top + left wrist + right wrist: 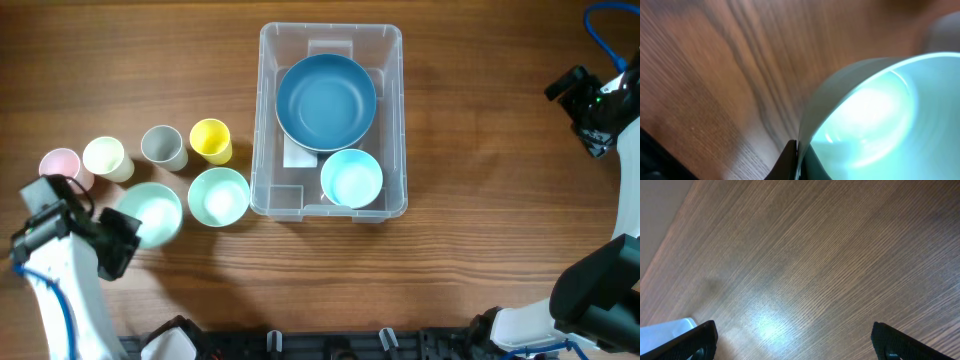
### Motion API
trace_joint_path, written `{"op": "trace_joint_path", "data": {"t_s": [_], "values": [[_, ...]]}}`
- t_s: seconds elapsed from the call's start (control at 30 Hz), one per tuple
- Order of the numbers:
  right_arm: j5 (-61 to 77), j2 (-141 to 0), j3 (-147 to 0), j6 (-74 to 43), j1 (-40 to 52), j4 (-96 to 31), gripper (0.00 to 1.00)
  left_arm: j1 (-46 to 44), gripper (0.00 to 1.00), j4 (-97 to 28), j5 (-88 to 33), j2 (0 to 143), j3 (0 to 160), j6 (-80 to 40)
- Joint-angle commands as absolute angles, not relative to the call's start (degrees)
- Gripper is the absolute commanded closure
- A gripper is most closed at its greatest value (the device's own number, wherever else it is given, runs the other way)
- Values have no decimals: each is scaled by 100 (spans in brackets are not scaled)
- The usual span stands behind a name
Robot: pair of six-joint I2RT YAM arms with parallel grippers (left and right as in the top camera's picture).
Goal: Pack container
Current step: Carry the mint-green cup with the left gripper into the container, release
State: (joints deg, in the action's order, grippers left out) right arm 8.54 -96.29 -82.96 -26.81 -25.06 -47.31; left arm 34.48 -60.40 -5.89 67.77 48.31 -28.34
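The container (266,120) lies well apart, right of the left claw (128,232).

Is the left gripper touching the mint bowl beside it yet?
Touching. The left wrist view shows the fingers of the left gripper against both sides of the mint bowl rim, no gap visible.

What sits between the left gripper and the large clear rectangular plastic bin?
Overhead view: a pale mint bowl right at the left gripper, then a second pale mint bowl, then the clear plastic container.
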Motion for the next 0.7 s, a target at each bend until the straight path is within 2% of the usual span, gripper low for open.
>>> {"op": "trace_joint_path", "data": {"t_s": [0.0,0.1,0.17,0.23,0.47,0.67], "values": [[862,-9679,-8291,-2709,-2495,-4718,0,3441,96,-6265,-670,5747,5769,-2720],[862,-9677,-8291,-2709,-2495,-4718,0,3175,96,-6062,-1315,5315,6359,-2561],[862,-9677,-8291,-2709,-2495,-4718,0,2672,96,-5369,-2029,5166,6539,-2543],[862,-9679,-8291,-2709,-2495,-4718,0,2032,96,-4700,-2185,5236,6539,-2545],[862,-9677,-8291,-2709,-2495,-4718,1,-1210,96,-3249,-2156,7234,6587,-2202],[862,-9677,-8291,-2709,-2495,-4718,0,-2674,96,-3203,-1472,8882,6657,-2204]]}}
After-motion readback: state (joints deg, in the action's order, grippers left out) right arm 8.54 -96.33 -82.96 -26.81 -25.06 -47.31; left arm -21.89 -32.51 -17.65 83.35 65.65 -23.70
